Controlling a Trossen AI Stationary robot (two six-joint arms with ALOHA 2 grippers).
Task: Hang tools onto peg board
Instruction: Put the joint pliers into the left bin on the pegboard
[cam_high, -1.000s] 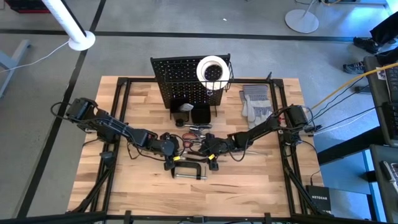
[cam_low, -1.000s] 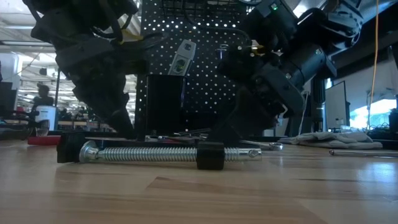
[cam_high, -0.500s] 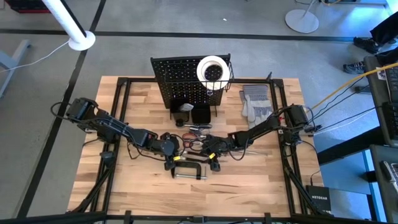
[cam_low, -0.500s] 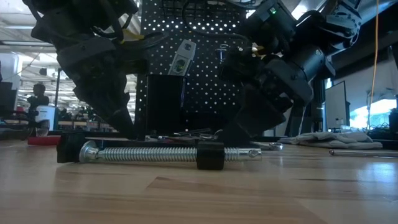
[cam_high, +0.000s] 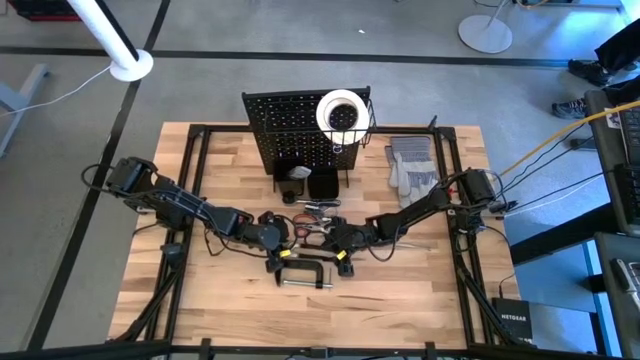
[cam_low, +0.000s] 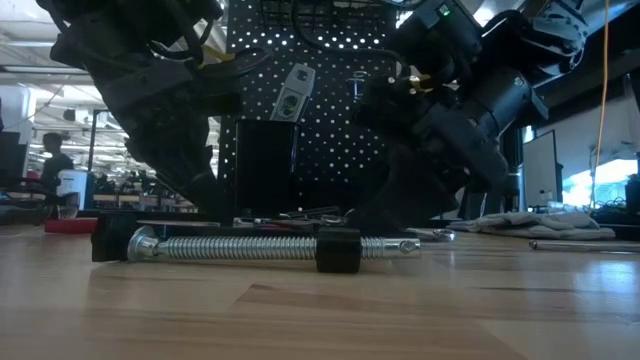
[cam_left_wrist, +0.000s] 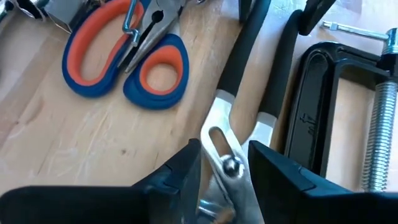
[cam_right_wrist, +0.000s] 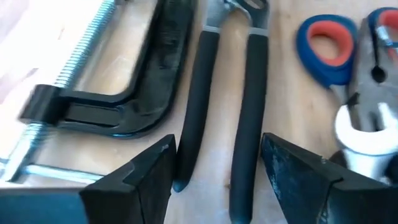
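Observation:
Black-handled pliers (cam_high: 308, 245) lie on the table in front of the peg board (cam_high: 290, 130). My left gripper (cam_left_wrist: 225, 180) is shut on their silver head. My right gripper (cam_right_wrist: 217, 180) stands open, its fingers on either side of the handles' free ends (cam_right_wrist: 214, 168); no touch shows. A black C-clamp (cam_high: 303, 275) lies just nearer the front edge. Blue-and-orange scissors (cam_left_wrist: 124, 62) and other small tools lie beyond the pliers. A white tape roll (cam_high: 340, 110) sits in the board's wire basket. My left gripper pinches the pliers' silver head at the pivot (cam_left_wrist: 229, 163) between its two fingers (cam_left_wrist: 186, 171). It comes slanting down from the table's left, in line with the pliers' length. The black handles (cam_left_wrist: 249, 68) run away from the fingers and lie on the wood.
Grey work gloves (cam_high: 410, 165) lie at the back right. Two small black bins (cam_high: 322, 185) stand at the peg board's foot. The C-clamp's screw (cam_low: 250, 245) lies close along the near side of both grippers. Bare wood lies toward the front edge.

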